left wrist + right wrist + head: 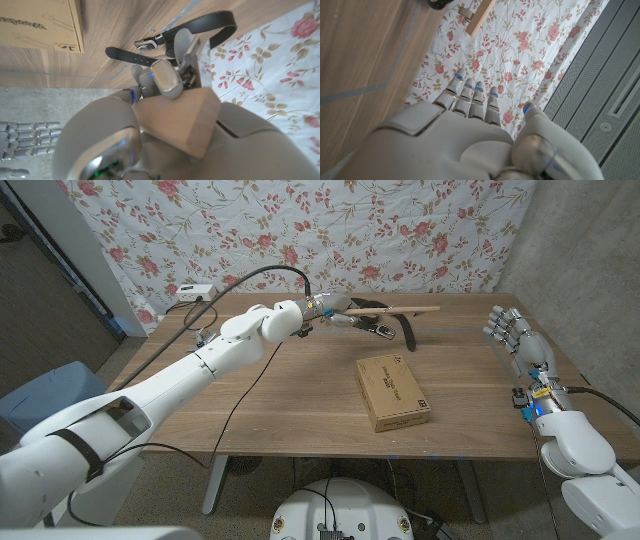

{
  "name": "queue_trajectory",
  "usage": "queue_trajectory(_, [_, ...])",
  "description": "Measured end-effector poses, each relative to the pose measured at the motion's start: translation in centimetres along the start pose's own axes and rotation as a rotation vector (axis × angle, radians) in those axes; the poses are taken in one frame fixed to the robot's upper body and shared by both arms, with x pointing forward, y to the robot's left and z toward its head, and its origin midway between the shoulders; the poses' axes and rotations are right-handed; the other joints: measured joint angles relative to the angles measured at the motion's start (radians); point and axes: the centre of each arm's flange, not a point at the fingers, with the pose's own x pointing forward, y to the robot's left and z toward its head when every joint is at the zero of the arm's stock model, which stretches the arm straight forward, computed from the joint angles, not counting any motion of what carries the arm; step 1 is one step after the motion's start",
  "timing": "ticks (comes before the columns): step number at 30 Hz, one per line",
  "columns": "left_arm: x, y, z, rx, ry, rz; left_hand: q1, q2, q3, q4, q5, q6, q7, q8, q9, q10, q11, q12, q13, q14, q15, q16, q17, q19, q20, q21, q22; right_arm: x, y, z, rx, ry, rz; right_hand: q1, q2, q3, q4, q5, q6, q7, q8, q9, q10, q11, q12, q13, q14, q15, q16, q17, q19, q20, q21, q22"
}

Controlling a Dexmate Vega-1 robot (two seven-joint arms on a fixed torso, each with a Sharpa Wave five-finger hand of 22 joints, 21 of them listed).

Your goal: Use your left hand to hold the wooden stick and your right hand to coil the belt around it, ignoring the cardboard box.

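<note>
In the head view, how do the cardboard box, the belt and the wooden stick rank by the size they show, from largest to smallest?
1. Cardboard box, clearly largest.
2. Belt and wooden stick: unsure. Both are thin, far from the camera, and partly hidden by the left robot hand that holds the stick.
</note>
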Motion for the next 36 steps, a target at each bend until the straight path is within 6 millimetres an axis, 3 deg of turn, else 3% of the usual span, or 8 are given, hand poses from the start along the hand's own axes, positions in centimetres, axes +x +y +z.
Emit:
queue_trajectory(4, [-1.2,0.2,-1.1,-0.092,0.03,-0.013,-0.013,-0.004,0.011,0.0,-0.003,0.0,0.0,0.0,-0.006,-0.003,0.003,0.004,0.0,-0.002,-0.002,0.0,0.0,-0.001,-0.001,0.0,-0.009,0.0,0.3,0.1,-0.042,0.03,0.001,0.043,0.01,0.022,-0.03,-0.006,0.011,0.0,0.0,0.0,0.013,0.002,0.0,0.0,0.011,0.0,0.002,0.0,0.001,0.017,-0.008,0.0])
queue_trajectory(10, [-2.8,0.4,-2.3,-0.203,0.066,-0.033,-0.023,-0.005,0.029,0.001,-0.019,0.0,0.0,0.0,-0.011,-0.012,0.004,0.004,0.0,-0.011,0.0,0.004,-0.006,-0.011,-0.002,0.0,-0.021,0.3,1.2,-0.1,-0.126,0.09,0.005,0.079,0.026,0.042,-0.058,-0.015,0.029,-0.003,0.005,0.0,0.025,-0.011,0.0,0.005,0.029,-0.007,0.009,0.005,0.001,0.018,-0.008,0.0])
queue_trajectory(23, [-5.8,1.0,-3.9,-0.387,0.102,-0.08,-0.052,-0.005,0.051,-0.002,-0.034,0.0,0.0,-0.006,-0.02,-0.02,0.005,0.011,0.004,-0.02,-0.002,0.007,-0.014,-0.019,0.002,0.008,-0.04,1.8,5.1,-1.5,-0.303,0.205,0.028,0.101,0.044,0.05,-0.067,-0.023,0.036,-0.004,0.004,0.0,0.034,-0.013,0.0,0.005,0.029,-0.007,0.009,0.014,0.005,0.023,-0.015,0.005])
queue_trajectory(25, [-6.2,1.4,-4.0,-0.377,0.105,-0.076,-0.055,-0.008,0.056,-0.003,-0.042,-0.001,0.001,-0.006,-0.02,-0.02,0.005,0.013,0.004,-0.02,-0.002,0.008,-0.015,-0.023,0.007,0.012,-0.042,1.8,4.8,-2.0,-0.338,0.231,0.013,0.102,0.045,0.05,-0.067,-0.023,0.036,-0.004,0.004,0.0,0.034,-0.013,0.0,0.005,0.029,-0.007,0.014,0.014,0.005,0.023,-0.015,0.005])
queue_trajectory(29, [-6.9,1.3,-4.4,-0.443,0.117,-0.122,-0.065,-0.007,0.062,-0.005,-0.048,-0.004,0.004,-0.006,-0.023,-0.025,0.0,0.067,0.004,-0.025,0.0,0.008,-0.017,-0.031,0.003,0.012,-0.05,2.7,7.1,-2.4,-0.378,0.244,0.036,0.104,0.048,0.054,-0.071,-0.03,0.039,-0.007,0.004,0.0,0.034,-0.013,0.0,0.005,0.029,-0.007,0.015,0.016,0.005,0.023,-0.015,0.005])
queue_trajectory(31, [-7.2,1.6,-4.5,-0.443,0.119,-0.127,-0.065,-0.007,0.066,-0.004,-0.048,-0.004,0.004,-0.006,-0.024,-0.029,0.004,0.129,0.186,-0.032,-0.007,0.008,-0.017,-0.036,0.005,0.016,-0.055,2.8,7.2,-2.6,-0.4,0.257,0.029,0.104,0.048,0.054,-0.071,-0.03,0.039,-0.007,0.004,0.0,0.034,-0.013,0.0,0.005,0.028,-0.007,0.015,0.019,0.005,0.023,-0.015,0.005])
queue_trajectory(36, [-7.9,2.0,-4.7,-0.486,0.123,-0.164,-0.079,-0.011,0.076,-0.005,-0.057,-0.004,0.004,-0.006,-0.034,-0.038,-0.002,0.131,0.215,-0.036,-0.003,0.008,-0.016,-0.041,0.01,0.02,-0.065,3.6,9.3,-3.2,-0.457,0.276,0.034,0.104,0.048,0.053,-0.072,-0.038,0.039,-0.007,0.004,0.0,0.034,-0.013,0.0,0.005,0.032,-0.018,0.015,0.019,0.005,0.023,-0.015,0.005])
